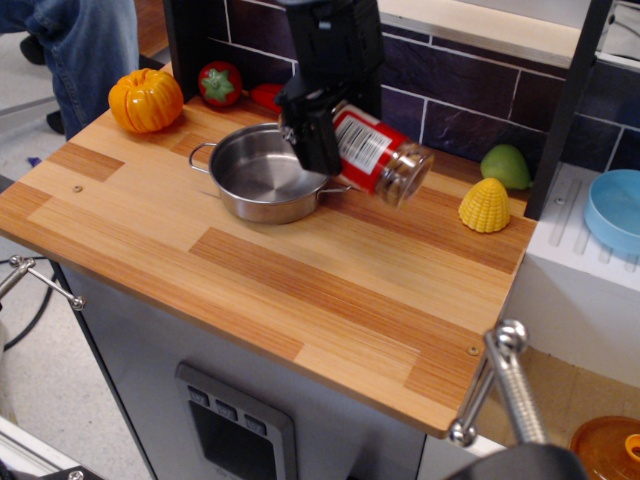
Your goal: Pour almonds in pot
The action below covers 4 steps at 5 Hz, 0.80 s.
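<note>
The gripper [322, 135] clamps the jar [375, 155] of almonds (long axis tilted rightward), the pot [262, 178] lying just below-left.

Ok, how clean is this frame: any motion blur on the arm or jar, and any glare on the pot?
In observation.image, the gripper and the jar look fairly sharp, its label stripes visible though unreadable. The pot shows soft bright reflections inside, nothing blown out. Lighting is even, with faint shadows on the wooden counter. The metal post at the lower right is soft, out of focus.
</note>
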Each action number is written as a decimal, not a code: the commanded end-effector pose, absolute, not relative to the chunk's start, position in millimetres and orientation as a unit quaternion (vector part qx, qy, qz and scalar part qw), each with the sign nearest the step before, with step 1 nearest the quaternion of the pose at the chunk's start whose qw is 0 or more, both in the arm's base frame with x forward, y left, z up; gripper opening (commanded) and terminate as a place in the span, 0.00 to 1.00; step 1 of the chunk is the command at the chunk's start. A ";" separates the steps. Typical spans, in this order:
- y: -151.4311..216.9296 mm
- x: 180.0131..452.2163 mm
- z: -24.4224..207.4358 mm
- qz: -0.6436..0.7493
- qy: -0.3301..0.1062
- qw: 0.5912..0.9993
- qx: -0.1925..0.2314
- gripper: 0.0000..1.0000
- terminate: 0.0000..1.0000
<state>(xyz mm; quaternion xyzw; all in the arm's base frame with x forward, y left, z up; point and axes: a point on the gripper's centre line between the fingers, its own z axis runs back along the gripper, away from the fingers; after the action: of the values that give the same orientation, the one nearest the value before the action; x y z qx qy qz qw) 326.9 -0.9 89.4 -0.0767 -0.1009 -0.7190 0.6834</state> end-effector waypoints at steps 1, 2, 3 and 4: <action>21.1 335.4 116.2 -0.703 -0.171 0.676 -0.141 0.00 0.00; 22.2 336.8 124.6 -0.680 -0.228 0.672 -0.185 0.00 0.00; 24.9 335.9 133.8 -0.672 -0.259 0.656 -0.227 0.00 0.00; 20.6 333.1 134.2 -0.674 -0.276 0.643 -0.237 0.00 0.00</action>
<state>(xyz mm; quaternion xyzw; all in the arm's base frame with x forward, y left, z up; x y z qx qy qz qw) 340.8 11.4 127.4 -0.2630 -0.2692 -0.6636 0.6465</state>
